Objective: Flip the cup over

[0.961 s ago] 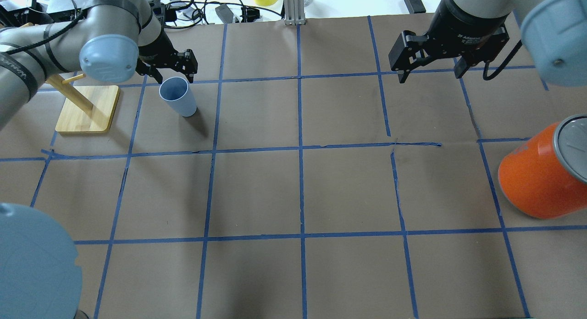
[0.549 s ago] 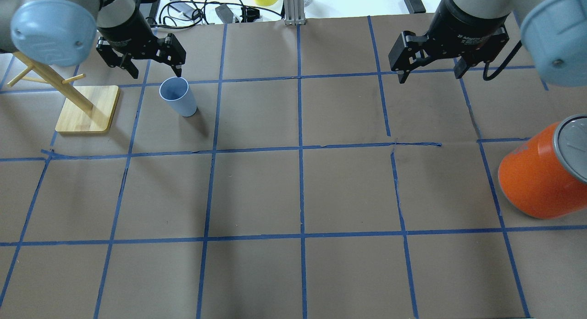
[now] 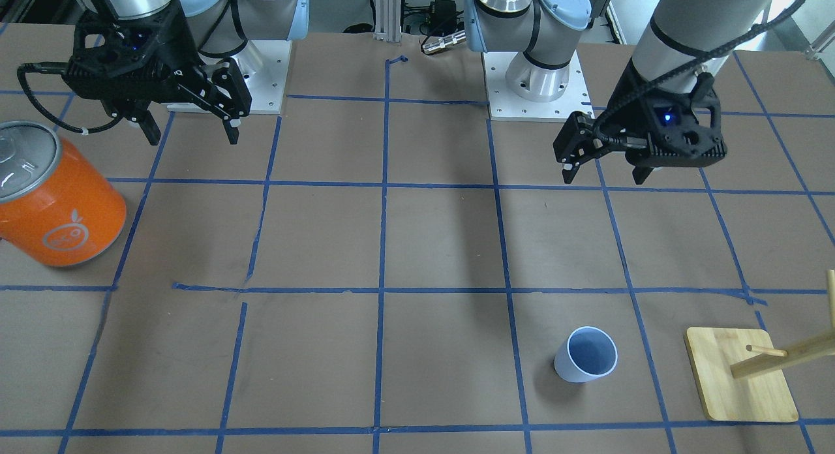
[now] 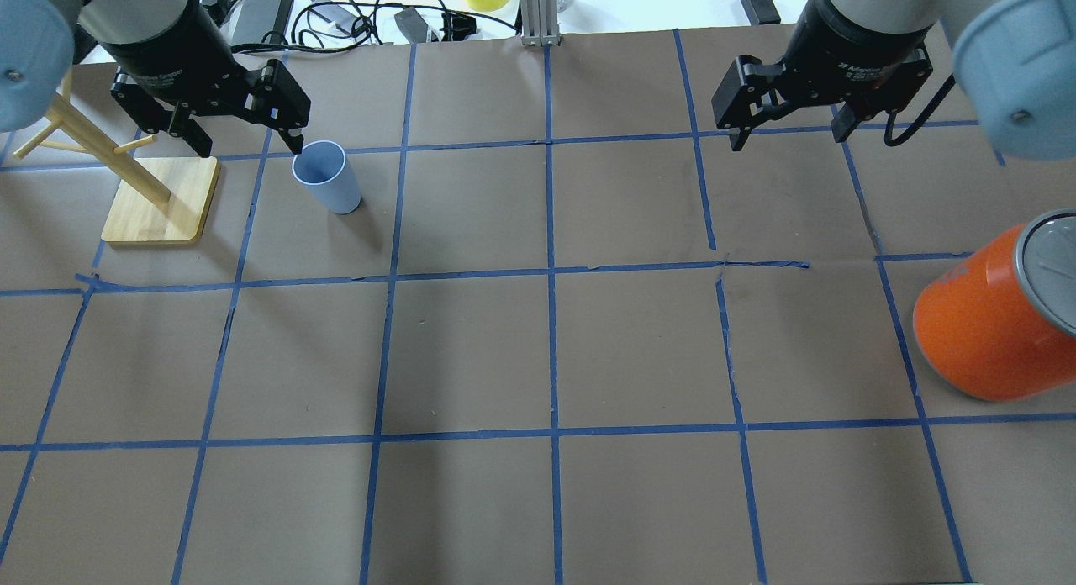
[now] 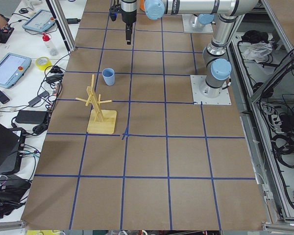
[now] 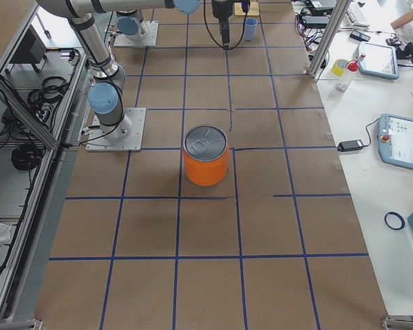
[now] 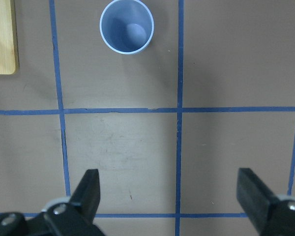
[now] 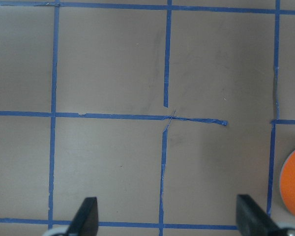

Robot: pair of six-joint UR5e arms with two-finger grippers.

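Note:
The pale blue cup [image 4: 326,177] stands upright, mouth up, on the brown paper at the far left; it also shows in the front view [image 3: 587,355] and at the top of the left wrist view [image 7: 126,33]. My left gripper [image 4: 250,144] is open and empty, raised above the table and apart from the cup, on the robot's side of it [image 3: 603,178]. My right gripper [image 4: 790,139] is open and empty, raised over the far right of the table [image 3: 192,139].
A wooden peg stand [image 4: 160,202] is just left of the cup. A large orange can [image 4: 983,324] with a silver top stands at the right edge. Blue tape lines grid the paper. Cables lie beyond the far edge.
My left gripper has drawn away from the cup's rim, leftward and up, staying open. The cup and the right arm have not moved.

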